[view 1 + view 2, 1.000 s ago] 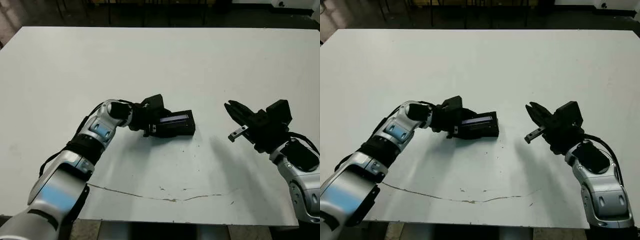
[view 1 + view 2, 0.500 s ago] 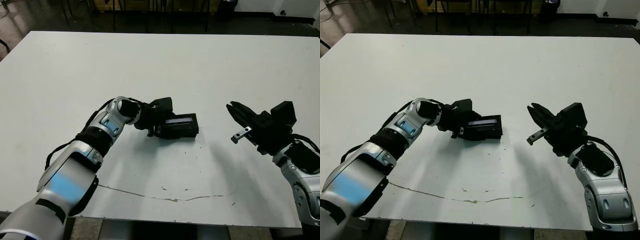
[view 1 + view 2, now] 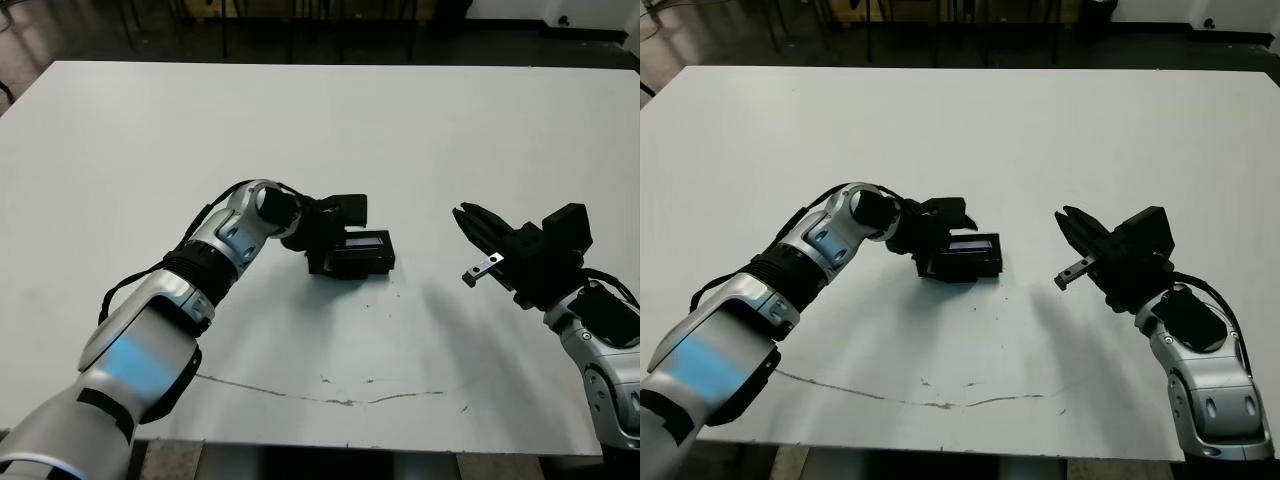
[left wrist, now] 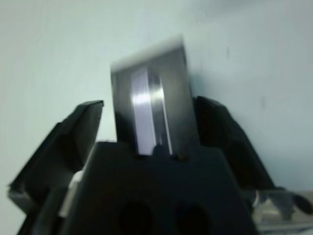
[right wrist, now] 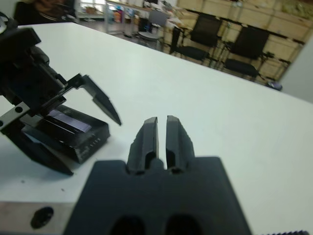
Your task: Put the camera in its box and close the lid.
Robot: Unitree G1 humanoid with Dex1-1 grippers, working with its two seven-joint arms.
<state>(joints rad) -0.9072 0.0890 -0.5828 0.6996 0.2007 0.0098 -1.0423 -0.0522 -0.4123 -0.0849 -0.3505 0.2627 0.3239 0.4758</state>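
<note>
We cannot separate the task's things cleanly: near the middle of the table point(image 3: 420, 130) sits one low black block with a pale strip on top, which we take for the lid point(image 3: 361, 243) resting over the box point(image 3: 352, 264). The camera is not visible on its own, perhaps shut inside, though no view settles that.

The left wrist view is blurred; it shows the lid's strip point(image 4: 146, 105) running between two black fingers point(image 4: 73, 142) that stand on either side of the block. The left gripper point(image 3: 335, 235) is at the block's left end, its jaws apart and straddling it. In the right wrist view one finger juts out free above the block while the other side is lost behind the gripper's body, so we cannot say whether either finger actually touches it.

The right gripper point(image 3: 480, 225) hangs well to the right of the box, above bare table, with its jaws pressed together on nothing. A small grey bracket sticks out beneath it.

A thin dark crack point(image 3: 330, 390) runs across the table on the robot's side of the box. Beyond the far edge stand dark chairs point(image 5: 205, 36) and stacked crates.
</note>
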